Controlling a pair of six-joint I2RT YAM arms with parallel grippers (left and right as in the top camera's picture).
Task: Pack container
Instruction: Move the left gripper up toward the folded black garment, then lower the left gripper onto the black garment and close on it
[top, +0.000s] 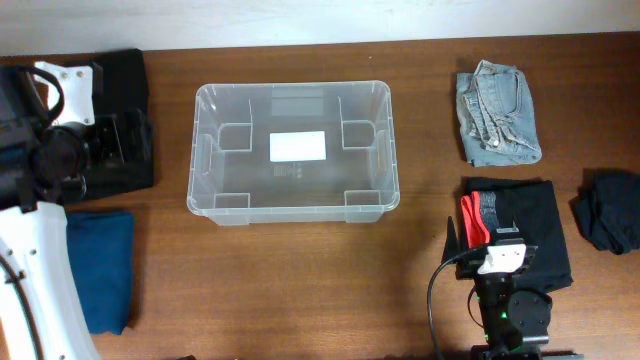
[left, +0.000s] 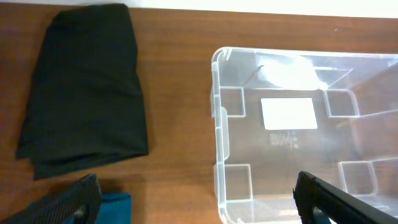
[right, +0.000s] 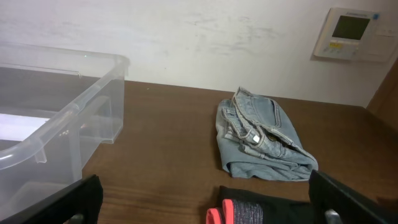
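A clear plastic container (top: 300, 185) stands open at the middle of the wooden counter (top: 420, 260), a little toward the far edge. Only a white label (top: 298, 146) shows on its base, between the moulded ribs along its near and far walls. Folded clothes lie outside it on both sides.

To the right, well apart from the container, a folded pair of pale jeans (top: 497, 113) rests near the far edge. Nearer is a black garment (top: 535, 225) with a red band at its left end, and a dark bundle (top: 610, 208) sits at the right edge of the counter.

To the left, a black folded cloth (left: 84, 87) lies at the far corner, apart from the container's left wall. A blue cloth (top: 100, 265) lies nearer, partly under the white left arm (top: 40, 280).

The left gripper (left: 196, 180) hangs above the far left of the counter with its fingers wide apart and nothing between them. Its camera looks down on the black cloth and the container's left end.

The right gripper (right: 204, 180) sits low at the near right, over the near end of the black garment. Its fingers are also spread wide and hold nothing. Its camera takes in the jeans, the container's right corner and a wall panel (right: 351, 32) on the white wall behind.
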